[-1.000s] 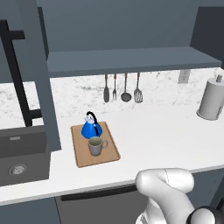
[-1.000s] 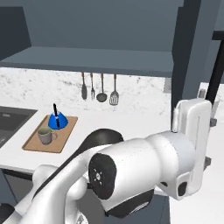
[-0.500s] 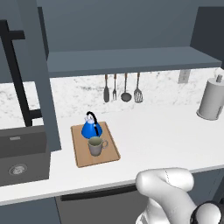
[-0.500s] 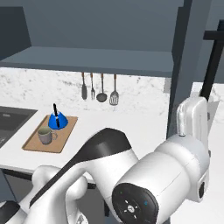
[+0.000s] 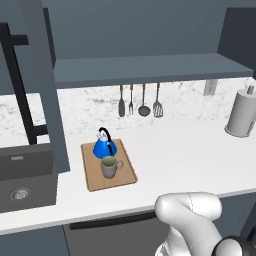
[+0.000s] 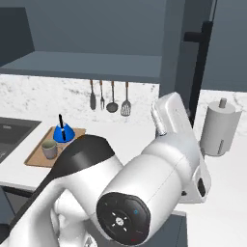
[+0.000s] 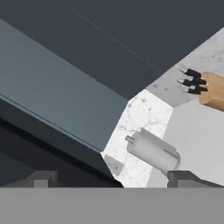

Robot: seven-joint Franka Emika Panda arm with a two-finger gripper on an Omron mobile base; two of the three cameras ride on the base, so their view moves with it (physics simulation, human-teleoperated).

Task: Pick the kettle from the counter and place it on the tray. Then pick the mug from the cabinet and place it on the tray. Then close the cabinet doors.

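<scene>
Your kettle (image 5: 104, 147) and mug (image 5: 110, 166) both sit on the tray (image 5: 127, 175), touching or nearly so, so judge the step in hand as closing the cabinet doors. The tray lies on the counter (image 5: 190, 155), well off to the side of the gripper (image 7: 111, 177) and below it.

In the hand view the gripper's two tips stand wide apart with nothing between them, so it is open and empty. It looks along the underside of the cabinet (image 7: 57, 92); ahead of the tips you see the grey paper towel roll (image 7: 153, 151) and, further off, a wooden knife block (image 7: 212, 92).

From the right base view the nearest door (image 6: 226, 43) with its black bar handle (image 6: 198, 72) hangs open just beyond the arm. Approach the door's flat outer face or its handle squarely and push slowly, keeping the elbow clear of the paper towel roll. The other door (image 5: 42, 85) stands open far to the opposite side, near the sink (image 5: 25, 175).

No writing or brand can be read anywhere.
</scene>
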